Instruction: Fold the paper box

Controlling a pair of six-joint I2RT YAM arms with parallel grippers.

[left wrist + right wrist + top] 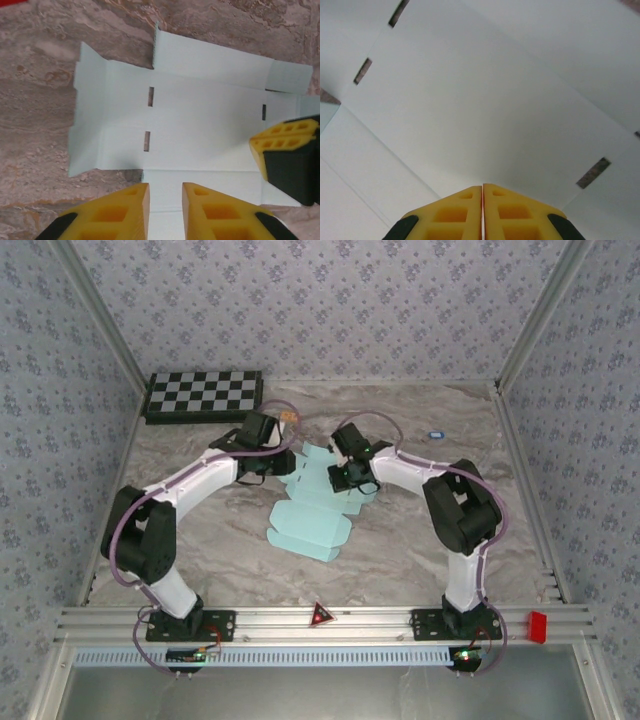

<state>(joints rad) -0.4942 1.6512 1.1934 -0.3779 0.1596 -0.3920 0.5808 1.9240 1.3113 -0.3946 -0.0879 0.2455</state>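
Note:
The paper box (312, 528) lies as a flat pale aqua die-cut sheet in the middle of the marble table, flaps spread out. My left gripper (283, 462) hangs over the sheet's far left edge. In the left wrist view its yellow fingers (166, 192) stand a narrow gap apart above a panel of the paper box (200, 110), nothing between them. My right gripper (346, 478) is over the sheet's far right part. Its fingertips (483, 187) are shut together, point down at the paper box (485, 100), and also show at the right of the left wrist view (287, 155).
A black-and-white checkerboard (205, 395) lies at the far left of the table. A small blue object (436, 434) sits at the far right. Patterned walls close in the table on three sides, and an aluminium rail (320, 620) with a red block (537, 626) runs along the near edge.

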